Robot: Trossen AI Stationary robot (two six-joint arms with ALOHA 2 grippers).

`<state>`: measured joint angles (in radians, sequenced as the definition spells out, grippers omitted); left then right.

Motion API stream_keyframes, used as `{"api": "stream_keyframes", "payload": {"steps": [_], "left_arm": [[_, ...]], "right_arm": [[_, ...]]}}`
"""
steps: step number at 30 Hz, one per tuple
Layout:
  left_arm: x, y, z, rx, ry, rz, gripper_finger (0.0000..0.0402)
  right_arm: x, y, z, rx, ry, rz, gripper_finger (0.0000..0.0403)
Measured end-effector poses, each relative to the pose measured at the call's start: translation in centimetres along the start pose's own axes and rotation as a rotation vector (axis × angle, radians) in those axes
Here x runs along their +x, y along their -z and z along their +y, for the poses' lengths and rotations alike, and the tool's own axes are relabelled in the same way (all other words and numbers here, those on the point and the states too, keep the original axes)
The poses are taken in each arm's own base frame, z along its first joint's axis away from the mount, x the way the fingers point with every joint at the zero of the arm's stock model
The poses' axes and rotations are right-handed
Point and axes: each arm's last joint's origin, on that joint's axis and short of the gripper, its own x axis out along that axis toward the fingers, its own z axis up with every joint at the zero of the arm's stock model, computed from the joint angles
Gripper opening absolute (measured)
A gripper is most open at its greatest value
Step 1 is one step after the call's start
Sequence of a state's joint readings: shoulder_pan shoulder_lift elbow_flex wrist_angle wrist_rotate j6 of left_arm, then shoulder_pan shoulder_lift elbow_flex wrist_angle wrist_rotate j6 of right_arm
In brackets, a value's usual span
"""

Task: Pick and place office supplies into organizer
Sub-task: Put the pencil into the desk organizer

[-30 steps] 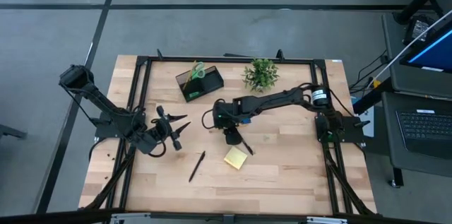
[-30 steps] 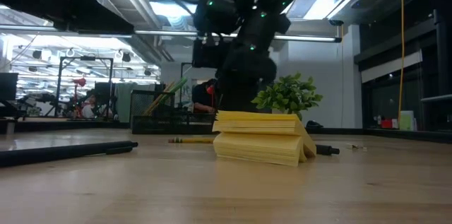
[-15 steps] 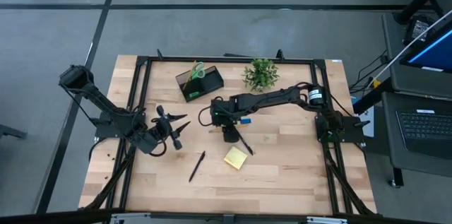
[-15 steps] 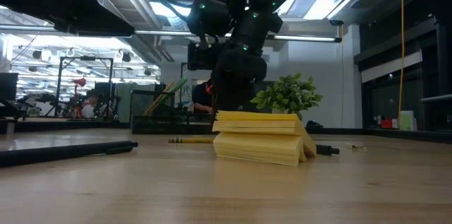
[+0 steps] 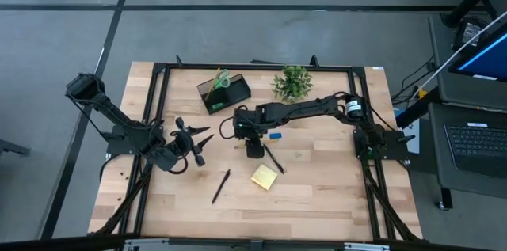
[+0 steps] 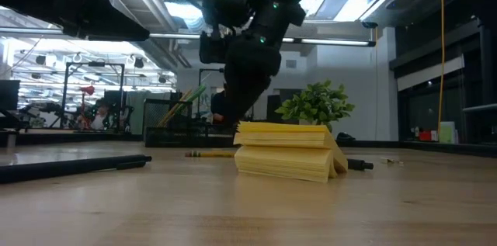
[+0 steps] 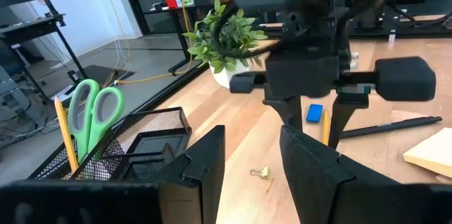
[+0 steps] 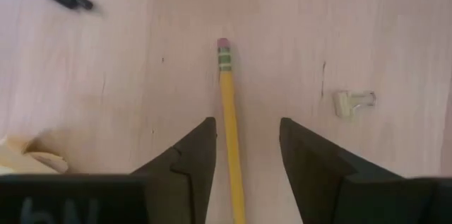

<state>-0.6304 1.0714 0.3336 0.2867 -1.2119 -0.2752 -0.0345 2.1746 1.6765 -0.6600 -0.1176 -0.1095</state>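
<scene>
The wooden table (image 5: 333, 195) has a black frame around it. On it, near the far edge, stand a black mesh organizer (image 5: 224, 93) and a small green plant (image 5: 292, 82). A small blue block (image 5: 275, 135) lies near the middle. One black pen (image 5: 272, 158) lies beside a yellow sticky-note pad (image 5: 264, 176). Another black pen (image 5: 220, 186) lies to the left of the pad. A wooden pencil (image 8: 230, 132) and a small clip (image 8: 353, 102) lie flat on the wood.

A small green potted plant (image 5: 292, 81) stands in the upper middle of the wooden table (image 5: 333, 195). At the right edge sits a laptop (image 5: 478, 146).
</scene>
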Motion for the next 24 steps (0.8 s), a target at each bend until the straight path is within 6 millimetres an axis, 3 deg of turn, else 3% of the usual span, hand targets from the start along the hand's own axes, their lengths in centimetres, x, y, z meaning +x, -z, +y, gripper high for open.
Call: {"api": "stream_keyframes", "payload": {"steps": [5,13,24], "left_arm": [[0.0,0.0,0.0,-0.001,0.0,0.0,0.0132],[0.0,0.0,0.0,-0.001,0.0,0.0,0.0132],[0.0,0.0,0.0,-0.001,0.0,0.0,0.0132]], "right_arm": [[0.1,-0.1,0.0,-0.005,-0.001,0.012,0.0156],[2.9,1.2,-0.2,-0.02,0.006,0.123,0.0156],[3.0,1.4,-0.2,-0.008,-0.043,0.136,0.0156]]}}
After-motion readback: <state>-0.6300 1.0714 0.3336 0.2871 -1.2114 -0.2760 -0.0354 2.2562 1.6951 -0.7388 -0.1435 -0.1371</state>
